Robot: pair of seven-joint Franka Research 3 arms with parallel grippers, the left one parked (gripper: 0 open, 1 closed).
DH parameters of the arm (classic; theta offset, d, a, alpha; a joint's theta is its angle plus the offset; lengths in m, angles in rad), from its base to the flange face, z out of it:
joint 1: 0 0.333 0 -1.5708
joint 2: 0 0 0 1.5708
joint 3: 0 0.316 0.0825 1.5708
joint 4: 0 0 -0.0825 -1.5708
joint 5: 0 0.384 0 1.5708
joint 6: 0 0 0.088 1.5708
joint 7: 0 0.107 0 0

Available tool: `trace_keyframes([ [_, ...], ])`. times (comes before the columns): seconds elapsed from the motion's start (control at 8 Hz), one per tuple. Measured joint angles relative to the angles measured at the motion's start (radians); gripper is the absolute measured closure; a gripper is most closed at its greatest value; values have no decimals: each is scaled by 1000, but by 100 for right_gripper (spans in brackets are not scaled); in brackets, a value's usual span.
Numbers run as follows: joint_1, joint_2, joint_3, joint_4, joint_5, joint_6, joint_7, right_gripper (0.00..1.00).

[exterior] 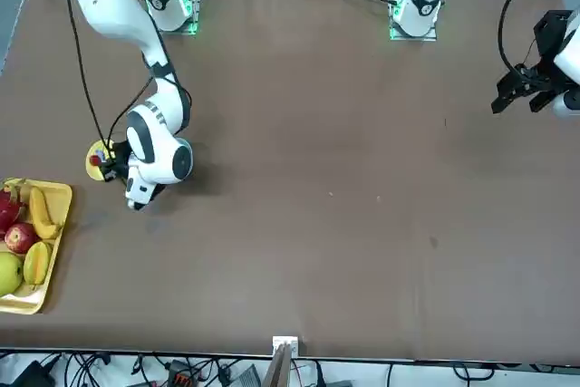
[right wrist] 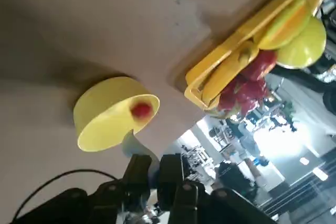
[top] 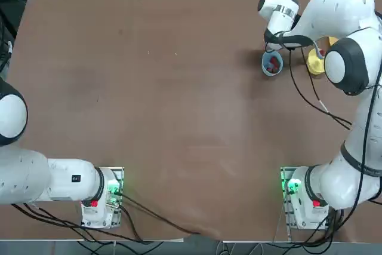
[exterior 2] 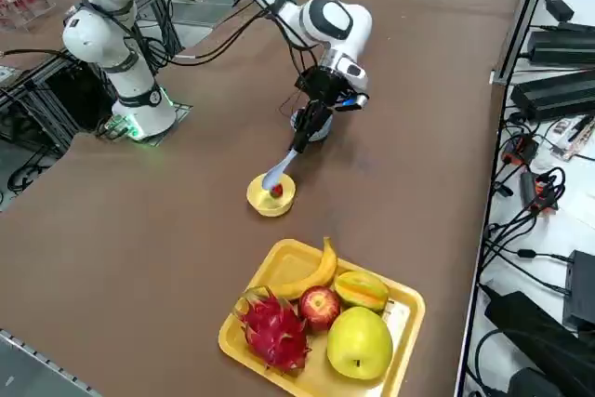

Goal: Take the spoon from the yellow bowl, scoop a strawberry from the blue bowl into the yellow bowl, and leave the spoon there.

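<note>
My right gripper (exterior 2: 308,130) is shut on the handle of the pale spoon (exterior 2: 279,172), which slants down into the yellow bowl (exterior 2: 263,200). A red strawberry (exterior 2: 276,191) sits in that bowl at the spoon's tip; I cannot tell whether it rests on the spoon. The right wrist view shows the same: the yellow bowl (right wrist: 105,121), the strawberry (right wrist: 140,109) and the spoon's handle (right wrist: 135,144) between the fingers (right wrist: 137,169). The blue bowl (top: 264,64) holds red strawberries (top: 273,65) and stands just behind the gripper, beside the yellow bowl (top: 314,67).
A rectangular yellow tray (exterior 2: 400,360) with a banana, an apple, a dragon fruit and other fruit lies close to the yellow bowl, toward the table's right edge. It also shows as the tray (exterior: 60,195) in the front view. Cables hang from my right arm.
</note>
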Motion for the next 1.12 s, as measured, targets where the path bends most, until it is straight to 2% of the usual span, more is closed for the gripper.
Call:
trace_keyframes([
  [0.25,-4,10,0,21,4,-2,-119,89],
  [0.5,-3,28,3,28,21,-2,-126,89],
  [0.75,-3,35,4,38,52,-22,-72,89],
  [1.12,-3,41,4,38,54,-41,101,89],
])
